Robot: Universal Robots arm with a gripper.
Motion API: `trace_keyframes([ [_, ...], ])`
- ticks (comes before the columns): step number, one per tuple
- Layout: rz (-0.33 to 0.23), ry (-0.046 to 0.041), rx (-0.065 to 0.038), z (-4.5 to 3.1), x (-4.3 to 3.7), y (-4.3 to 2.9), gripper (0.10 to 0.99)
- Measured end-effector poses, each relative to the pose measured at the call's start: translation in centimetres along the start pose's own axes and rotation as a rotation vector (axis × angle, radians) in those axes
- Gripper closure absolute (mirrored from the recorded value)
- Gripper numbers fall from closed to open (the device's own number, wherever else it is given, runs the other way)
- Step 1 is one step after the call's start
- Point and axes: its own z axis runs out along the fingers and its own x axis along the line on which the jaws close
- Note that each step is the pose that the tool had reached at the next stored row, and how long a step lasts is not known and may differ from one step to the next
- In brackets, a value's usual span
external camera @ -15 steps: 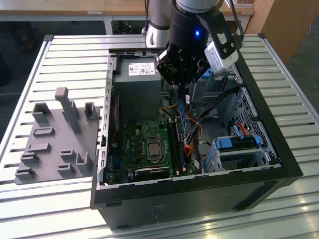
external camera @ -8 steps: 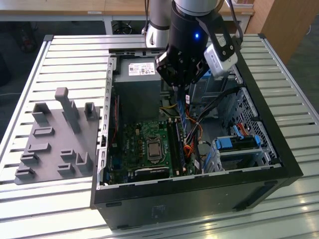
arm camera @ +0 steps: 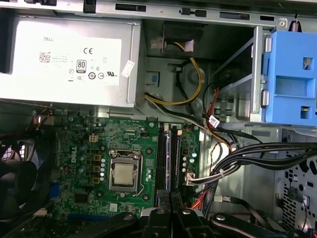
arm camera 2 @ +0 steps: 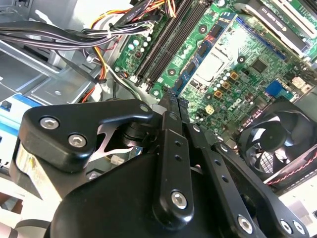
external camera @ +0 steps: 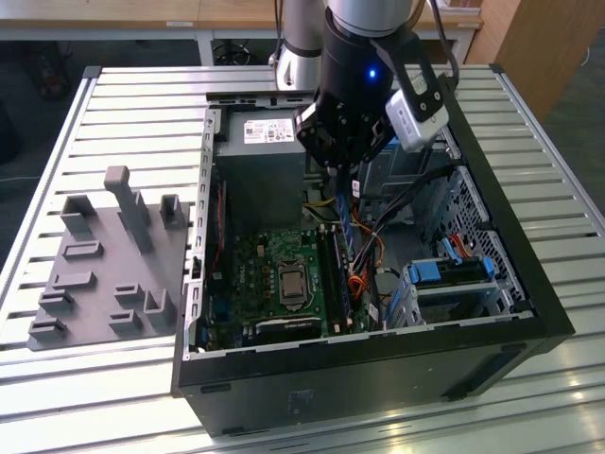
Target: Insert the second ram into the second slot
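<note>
The ribbed bare-metal worktop (external camera: 132, 104) has a dull sheen, and the grey plastic fixture plate (external camera: 104, 284) lying on it looks matt. The black sheet-metal computer case (external camera: 378, 364) is satin. The matt black gripper (arm camera 2: 171, 97), with bright steel screws (arm camera 2: 179, 199) in its links, pinches the glossy blue circuit-board second ram (arm camera 2: 205, 47).

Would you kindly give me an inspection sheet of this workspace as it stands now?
Surface: slatted metal table carrying an open computer case.
Job's things: second ram, blue, poised above the memory slots.
Clutter: grey fixture plate on the table, to the exterior view's left of the case.
Grippers: gripper shut on the second ram.
Cables: black bundle and yellow wires inside the case.
Surroundings: wooden furniture behind the table.
</note>
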Motion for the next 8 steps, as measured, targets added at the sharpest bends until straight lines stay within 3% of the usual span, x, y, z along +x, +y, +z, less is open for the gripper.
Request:
trace_keyframes([
  [8,0.0,0.0,0.0,0.36,0.01,-0.01,0.965],
])
